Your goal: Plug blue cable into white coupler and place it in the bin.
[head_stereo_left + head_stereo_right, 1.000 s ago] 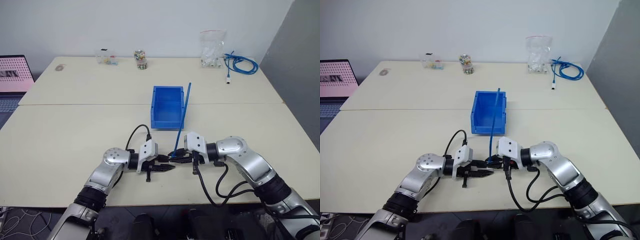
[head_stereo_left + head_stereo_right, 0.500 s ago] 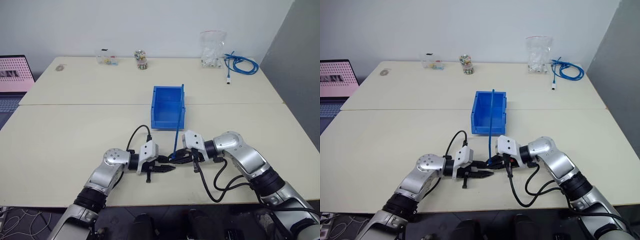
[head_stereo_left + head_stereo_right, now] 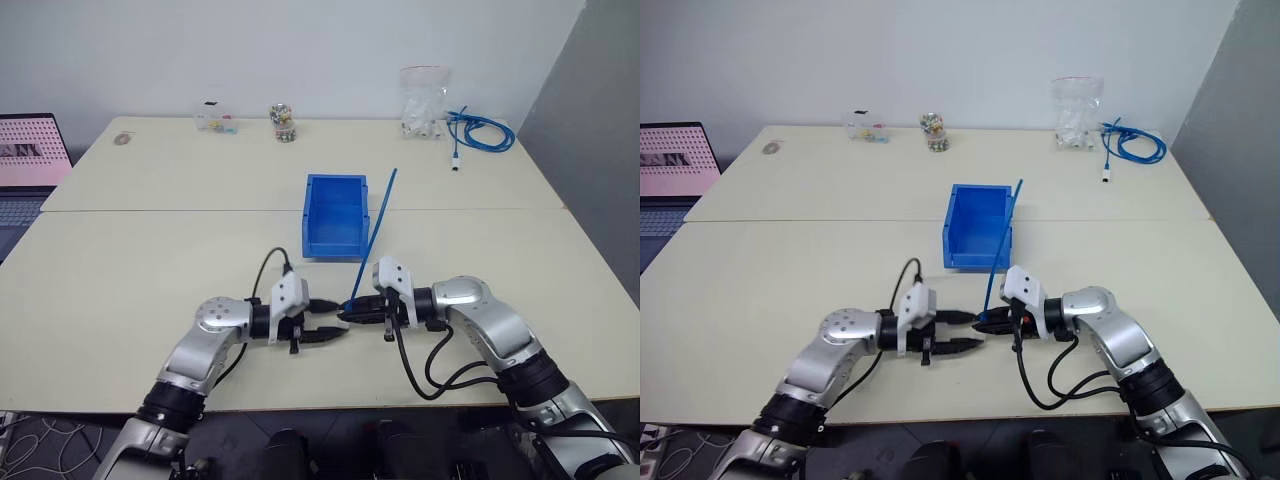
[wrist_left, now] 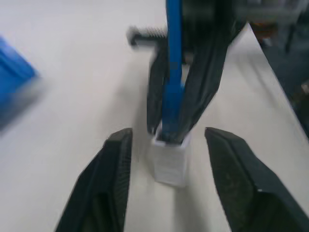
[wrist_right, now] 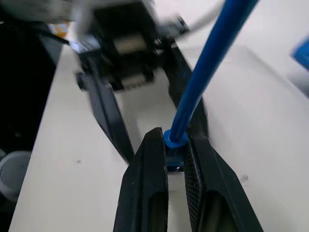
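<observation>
My right end effector clenched on blue cable w/ white coupler on its plug, my left end effector released around coupler, bin behind.

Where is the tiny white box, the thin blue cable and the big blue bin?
tiny white coupler box (image 4: 169, 164), left wrist view, its front face.
thin bright blue cable (image 3: 377, 223), left eye view, middle of the strand.
big blue plastic bin (image 3: 978, 262), right eye view, near wall.

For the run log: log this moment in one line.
thin blue cable: plugged into small white coupler | right gripper: shut on cable | left gripper: open
</observation>
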{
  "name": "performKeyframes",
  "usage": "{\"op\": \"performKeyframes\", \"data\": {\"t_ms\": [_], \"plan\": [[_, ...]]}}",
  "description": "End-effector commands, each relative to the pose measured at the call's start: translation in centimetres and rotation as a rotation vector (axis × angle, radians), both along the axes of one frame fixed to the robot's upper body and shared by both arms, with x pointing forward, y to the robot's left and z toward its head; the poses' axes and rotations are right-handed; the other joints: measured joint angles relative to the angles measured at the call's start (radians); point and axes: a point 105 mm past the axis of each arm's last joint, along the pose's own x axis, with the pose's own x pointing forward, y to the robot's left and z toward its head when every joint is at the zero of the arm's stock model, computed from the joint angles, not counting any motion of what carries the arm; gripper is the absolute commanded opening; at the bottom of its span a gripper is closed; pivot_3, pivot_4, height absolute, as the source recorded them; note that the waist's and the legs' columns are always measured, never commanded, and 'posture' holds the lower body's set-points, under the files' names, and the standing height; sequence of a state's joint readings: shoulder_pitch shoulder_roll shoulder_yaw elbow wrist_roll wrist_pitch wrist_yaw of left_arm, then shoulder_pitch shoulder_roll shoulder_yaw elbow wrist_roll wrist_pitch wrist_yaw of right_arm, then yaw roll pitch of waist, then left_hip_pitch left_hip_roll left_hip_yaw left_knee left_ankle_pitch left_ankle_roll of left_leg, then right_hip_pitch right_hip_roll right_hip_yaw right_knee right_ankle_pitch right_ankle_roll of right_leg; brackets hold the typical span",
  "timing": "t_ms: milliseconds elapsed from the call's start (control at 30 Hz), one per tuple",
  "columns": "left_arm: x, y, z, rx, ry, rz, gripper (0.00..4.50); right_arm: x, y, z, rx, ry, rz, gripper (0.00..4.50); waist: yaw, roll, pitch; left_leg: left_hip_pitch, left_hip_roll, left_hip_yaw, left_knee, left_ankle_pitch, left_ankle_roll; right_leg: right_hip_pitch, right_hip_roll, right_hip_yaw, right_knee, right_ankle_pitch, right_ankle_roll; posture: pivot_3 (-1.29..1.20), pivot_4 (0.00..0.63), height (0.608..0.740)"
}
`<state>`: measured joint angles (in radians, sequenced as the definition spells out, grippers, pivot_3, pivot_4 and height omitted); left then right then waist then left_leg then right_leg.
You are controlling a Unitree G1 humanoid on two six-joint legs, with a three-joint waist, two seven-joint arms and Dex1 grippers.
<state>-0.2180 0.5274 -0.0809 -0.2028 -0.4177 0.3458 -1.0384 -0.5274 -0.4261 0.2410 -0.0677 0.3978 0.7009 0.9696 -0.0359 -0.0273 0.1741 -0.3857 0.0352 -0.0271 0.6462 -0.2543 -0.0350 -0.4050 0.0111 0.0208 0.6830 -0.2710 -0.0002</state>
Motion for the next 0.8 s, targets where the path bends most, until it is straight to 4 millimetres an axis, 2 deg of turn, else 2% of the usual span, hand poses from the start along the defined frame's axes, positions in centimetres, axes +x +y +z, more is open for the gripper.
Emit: {"op": "performKeyframes", "data": {"t_ms": [33, 200, 300, 367, 400, 500, 700, 800], "plan": [[-0.6, 1.9, 4.0, -0.096, -0.048, 0.19, 3.42, 2.3, 0.5, 8.1, 0.227, 0.032, -0.084, 0.18, -0.008, 0.002, 0.003, 0.0, 0.0, 0.001, 0.0, 0.0, 0.0, 0.0, 0.0, 0.001, 0.0, 0.001, -0.001, 0.0, 0.15, 0.74], [-1.7, 2.8, 5.1, -0.146, -0.045, 0.367, 4.49, 6.7, 1.1, 11.5, 0.332, 0.136, -0.233, 0.18, -0.009, 0.002, 0.002, 0.001, -0.003, 0.0, -0.002, 0.0, 0.0, 0.001, 0.001, -0.002, -0.002, 0.0, -0.002, 0.0, 0.15, 0.74], [-0.9, 4.2, 5.8, -0.213, -0.089, 0.585, 4.49, 10.0, 1.5, 11.8, 0.312, 0.162, -0.341, 0.18, 0.004, 0.003, 0.004, -0.001, -0.003, 0.001, -0.001, 0.0, 0.0, 0.0, 0.0, -0.001, -0.002, 0.0, -0.002, 0.0, 0.15, 0.74], [-0.7, 4.5, 5.5, -0.248, -0.089, 0.681, 4.5, 11.6, 1.7, 10.9, 0.242, 0.158, -0.417, 0.87, 0.008, 0.002, 0.004, -0.003, -0.005, 0.003, 0.0, 0.0, 0.0, -0.001, -0.003, -0.002, -0.002, 0.002, -0.006, 0.0, 0.15, 0.74], [-0.9, 4.3, 5.2, -0.248, -0.086, 0.7, 4.5, 12.1, 1.7, 10.5, 0.209, 0.153, -0.44, 0.93, 0.009, 0.002, 0.004, -0.004, -0.005, 0.003, 0.0, 0.0, 0.0, -0.001, -0.003, -0.001, -0.003, 0.003, -0.005, 0.0, 0.15, 0.74], [-1.3, 3.8, 4.8, -0.26, -0.079, 0.729, 4.5, 13.2, 1.6, 9.6, 0.149, 0.143, -0.479, 1.75, 0.009, 0.002, 0.004, -0.005, -0.007, 0.004, 0.0, 0.0, 0.0, -0.001, -0.003, -0.001, -0.004, 0.004, -0.006, 0.0, 0.15, 0.74], [-1.2, 4.0, 4.3, -0.256, -0.067, 0.776, 4.5, 14.0, 1.3, 9.4, 0.11, 0.106, -0.5, 3.27, 0.009, 0.002, 0.005, -0.011, -0.007, 0.004, 0.0, 0.0, 0.0, -0.006, -0.006, -0.003, -0.004, 0.004, -0.006, 0.0, 0.15, 0.74], [-0.6, 4.7, 4.3, -0.275, -0.053, 0.828, 4.5, 14.4, 0.8, 9.9, 0.092, 0.042, -0.526, 3.98, 0.008, 0.002, 0.005, -0.011, -0.006, 0.003, -0.001, 0.0, 0.0, -0.006, -0.005, -0.004, -0.003, 0.004, -0.007, 0.0, 0.15, 0.74]]}}
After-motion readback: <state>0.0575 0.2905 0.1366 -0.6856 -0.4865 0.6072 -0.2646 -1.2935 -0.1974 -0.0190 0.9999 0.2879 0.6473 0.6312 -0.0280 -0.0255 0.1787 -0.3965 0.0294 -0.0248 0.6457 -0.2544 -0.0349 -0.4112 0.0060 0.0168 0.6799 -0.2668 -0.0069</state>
